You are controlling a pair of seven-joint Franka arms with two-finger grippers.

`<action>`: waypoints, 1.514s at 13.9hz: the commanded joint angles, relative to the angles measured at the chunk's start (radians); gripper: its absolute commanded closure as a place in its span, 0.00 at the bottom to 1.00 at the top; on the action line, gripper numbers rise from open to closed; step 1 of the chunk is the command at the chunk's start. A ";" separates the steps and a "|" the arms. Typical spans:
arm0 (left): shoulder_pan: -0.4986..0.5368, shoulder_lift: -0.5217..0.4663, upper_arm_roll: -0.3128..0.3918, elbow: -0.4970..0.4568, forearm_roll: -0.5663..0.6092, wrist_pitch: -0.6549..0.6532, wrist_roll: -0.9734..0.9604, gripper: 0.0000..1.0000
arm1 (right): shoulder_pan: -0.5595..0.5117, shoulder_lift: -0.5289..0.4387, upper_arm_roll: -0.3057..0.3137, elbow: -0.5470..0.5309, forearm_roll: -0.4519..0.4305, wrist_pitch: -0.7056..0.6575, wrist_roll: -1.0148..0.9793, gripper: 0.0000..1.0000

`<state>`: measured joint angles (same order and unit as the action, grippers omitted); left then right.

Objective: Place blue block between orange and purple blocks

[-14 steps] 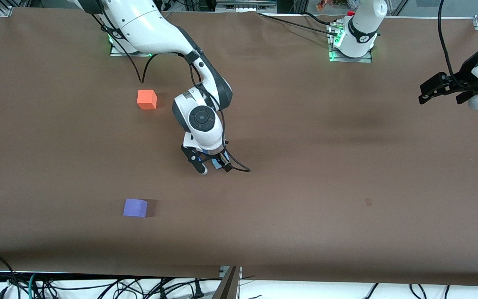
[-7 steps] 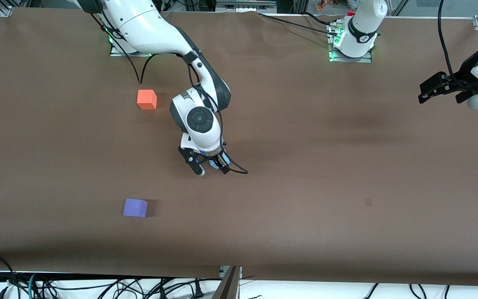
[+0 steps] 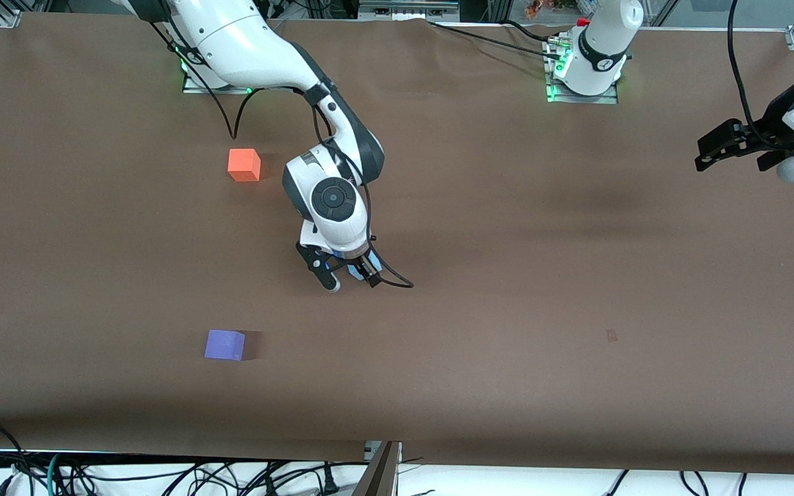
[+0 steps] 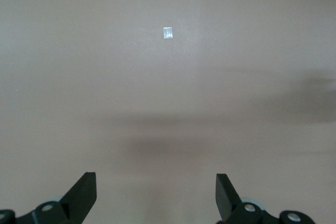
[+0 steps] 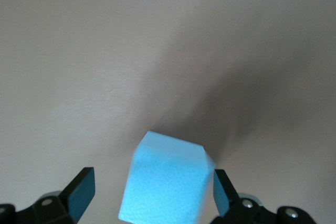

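The blue block [image 3: 355,273] is a light sky-blue cube on the table, mid-table, between the fingers of my right gripper [image 3: 353,282]. In the right wrist view the blue block [image 5: 165,182] sits between the wide-open fingers of the right gripper [image 5: 152,198], close to one finger and apart from the other. The orange block [image 3: 244,165] lies nearer the robots' bases. The purple block [image 3: 225,344] lies nearer the front camera. My left gripper [image 3: 706,157] waits open and empty over the left arm's end of the table, also seen in its wrist view [image 4: 156,195].
The table [image 3: 507,275] is covered with a brown mat. A small pale mark [image 3: 611,335] is on the mat toward the left arm's end, and shows in the left wrist view [image 4: 168,33]. Cables hang at the table's front edge.
My right gripper has shifted slightly toward the right arm's end of the table, still around the blue block. The left arm and the other blocks have not moved.
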<state>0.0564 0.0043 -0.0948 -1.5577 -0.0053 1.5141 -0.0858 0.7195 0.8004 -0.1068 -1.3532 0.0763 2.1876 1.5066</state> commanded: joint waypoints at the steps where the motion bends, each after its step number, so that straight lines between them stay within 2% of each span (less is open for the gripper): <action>1: 0.005 -0.006 0.004 -0.005 0.007 -0.006 0.023 0.00 | 0.003 -0.001 -0.005 0.080 -0.023 -0.085 0.011 0.00; 18: 0.025 0.005 0.006 -0.004 0.007 -0.008 0.020 0.00 | 0.038 0.085 0.001 0.069 -0.021 -0.080 0.066 0.00; 19: 0.025 0.005 0.006 -0.005 0.007 -0.008 0.020 0.00 | 0.040 0.089 0.001 0.069 -0.023 -0.080 0.061 0.16; 21: 0.026 0.005 0.006 -0.005 0.007 -0.008 0.020 0.00 | 0.040 0.091 0.001 0.069 -0.021 -0.069 0.052 0.53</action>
<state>0.0786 0.0111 -0.0899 -1.5639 -0.0052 1.5140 -0.0855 0.7537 0.8870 -0.1056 -1.2914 0.0686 2.1101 1.5432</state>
